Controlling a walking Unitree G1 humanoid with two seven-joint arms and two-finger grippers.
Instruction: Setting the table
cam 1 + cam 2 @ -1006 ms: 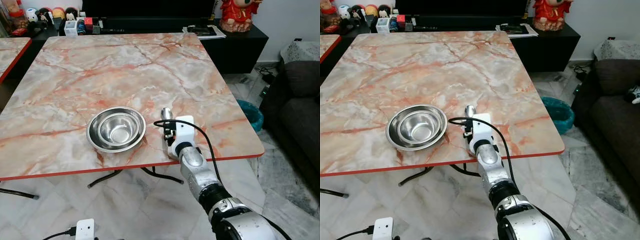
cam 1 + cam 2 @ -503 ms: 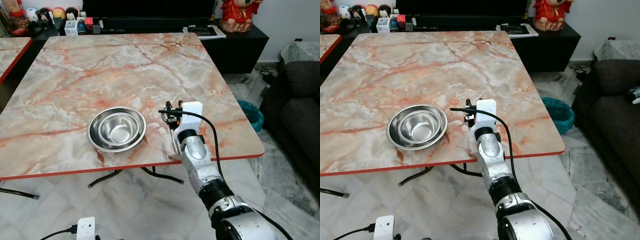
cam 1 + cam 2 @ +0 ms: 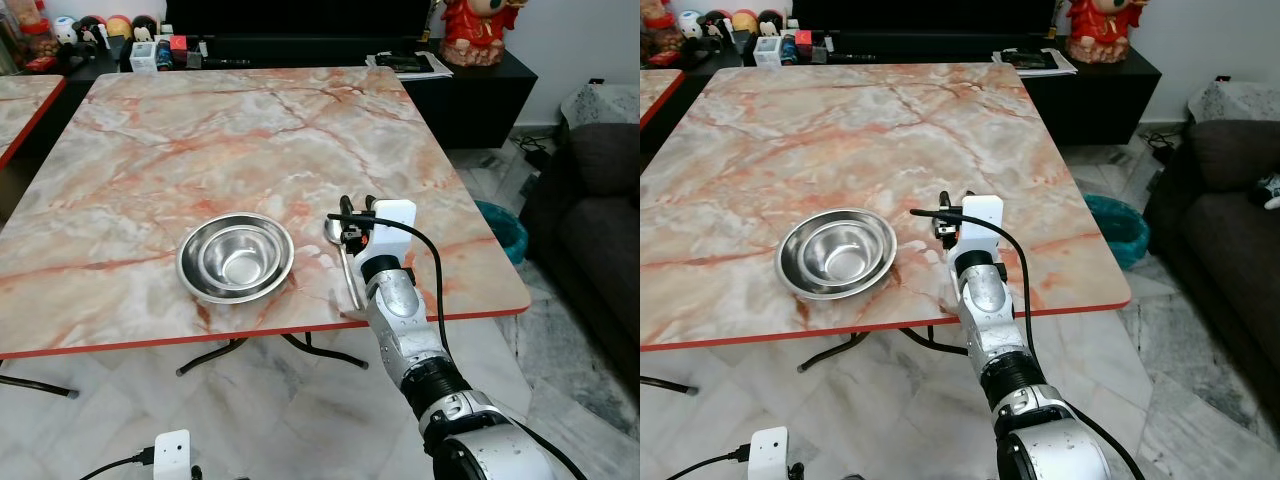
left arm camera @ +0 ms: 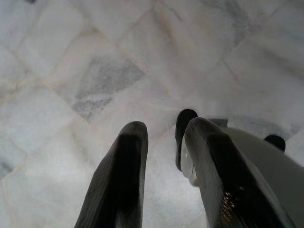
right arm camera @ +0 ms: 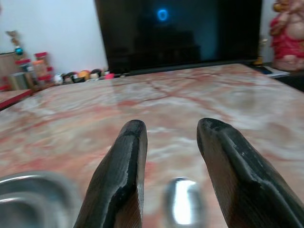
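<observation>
A spoon lies on the table just right of the bowl. The right gripper hovers above it, fingers spread. Probably light, stiff, slippery steel; the handle is best pinched mid-length.

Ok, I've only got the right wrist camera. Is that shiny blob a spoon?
Observer: Yes, a spoon, flat on the table. Its handle points to the near edge.
Operator: Am I holding it?
Observer: No. The right gripper is open, over the spoon's round end.
Operator: And the silver thing at the side?
Observer: A steel bowl, left of the spoon, not touching it.
</observation>
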